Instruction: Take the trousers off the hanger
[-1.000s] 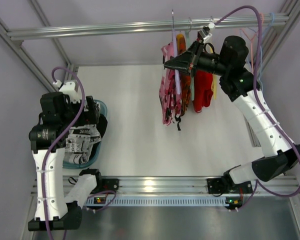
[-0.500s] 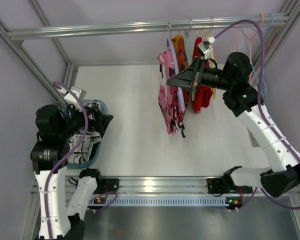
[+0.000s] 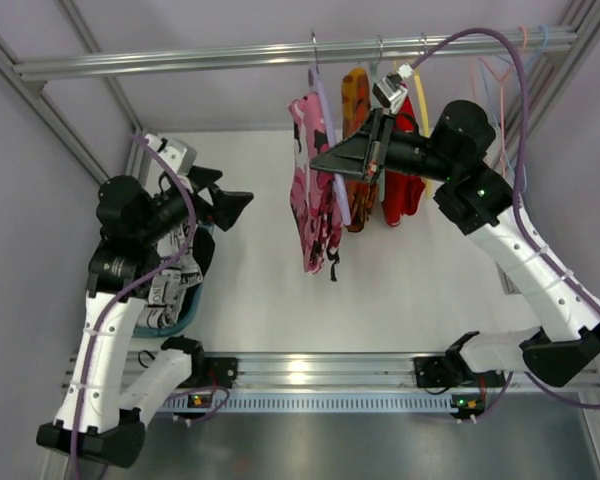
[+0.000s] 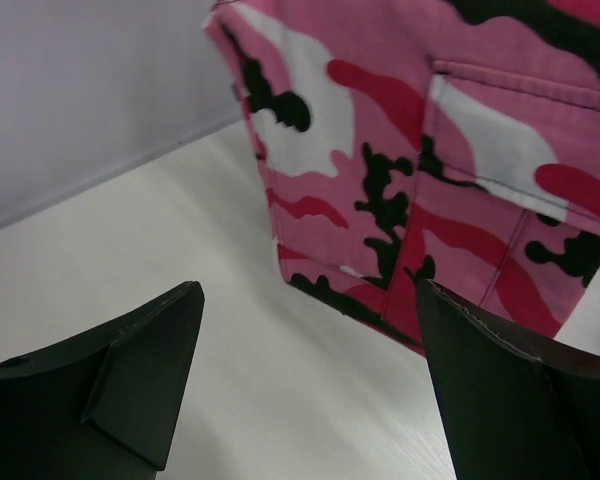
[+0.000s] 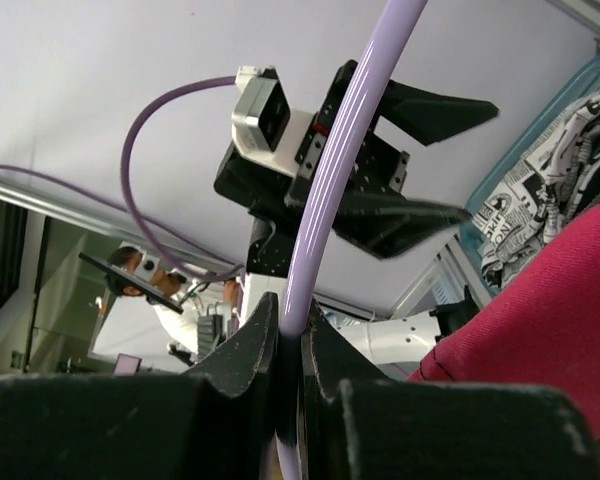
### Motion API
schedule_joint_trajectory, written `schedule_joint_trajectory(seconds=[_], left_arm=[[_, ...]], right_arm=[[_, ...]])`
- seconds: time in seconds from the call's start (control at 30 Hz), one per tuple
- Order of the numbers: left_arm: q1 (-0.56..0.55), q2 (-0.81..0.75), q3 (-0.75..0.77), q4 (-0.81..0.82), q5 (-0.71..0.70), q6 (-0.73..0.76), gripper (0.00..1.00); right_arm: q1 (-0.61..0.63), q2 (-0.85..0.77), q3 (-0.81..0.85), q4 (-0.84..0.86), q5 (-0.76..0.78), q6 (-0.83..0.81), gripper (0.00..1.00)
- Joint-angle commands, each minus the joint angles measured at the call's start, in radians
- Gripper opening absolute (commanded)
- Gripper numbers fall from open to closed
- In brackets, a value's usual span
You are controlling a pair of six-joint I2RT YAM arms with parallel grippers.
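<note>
The pink camouflage trousers (image 3: 308, 200) hang from the lilac hanger (image 3: 326, 125), whose metal hook is on the top rail. My right gripper (image 3: 327, 163) is shut on the hanger's thin lilac arm (image 5: 330, 200), just right of the trousers; pink fabric (image 5: 540, 320) shows at the lower right of the right wrist view. My left gripper (image 3: 238, 203) is open and empty, raised and pointing at the trousers from the left, with a gap between them. In the left wrist view the trousers (image 4: 430, 150) hang ahead of the spread fingers (image 4: 308, 300).
An orange patterned garment (image 3: 357, 150) and a red garment (image 3: 405, 185) hang right of the trousers on the rail (image 3: 180, 62). More hangers (image 3: 500, 70) sit at the rail's right end. A teal basket (image 3: 170, 300) with newsprint-patterned cloth stands at the left.
My right gripper has slid the hanger and trousers left along the rail, away from the other garments. My left arm has risen from the basket and swung its open gripper toward the trousers.
</note>
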State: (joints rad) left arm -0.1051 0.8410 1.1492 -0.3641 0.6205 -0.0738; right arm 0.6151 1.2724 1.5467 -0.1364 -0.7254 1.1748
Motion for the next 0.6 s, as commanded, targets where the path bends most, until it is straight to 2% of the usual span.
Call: schedule_joint_trajectory(seconds=[0.0, 0.03, 0.2, 0.37, 0.57], left_arm=[[-0.152, -0.008, -0.009, 0.165, -0.166, 0.052, 0.93], [-0.21, -0.006, -0.019, 0.172, -0.191, 0.054, 0.93], [-0.286, 0.021, -0.019, 0.189, -0.266, 0.051, 0.93], [-0.447, 0.043, -0.031, 0.189, -0.412, 0.083, 0.94], [-0.583, 0.05, -0.124, 0.221, -0.585, 0.098, 0.95]], right_arm=[[0.049, 0.042, 0.147, 0.23, 0.075, -0.058, 0.0], [0.057, 0.06, 0.162, 0.219, 0.089, -0.061, 0.0], [0.075, 0.13, 0.208, 0.233, 0.168, -0.066, 0.0], [0.093, 0.153, 0.201, 0.242, 0.297, -0.081, 0.0], [0.126, 0.151, 0.167, 0.285, 0.368, -0.064, 0.0]])
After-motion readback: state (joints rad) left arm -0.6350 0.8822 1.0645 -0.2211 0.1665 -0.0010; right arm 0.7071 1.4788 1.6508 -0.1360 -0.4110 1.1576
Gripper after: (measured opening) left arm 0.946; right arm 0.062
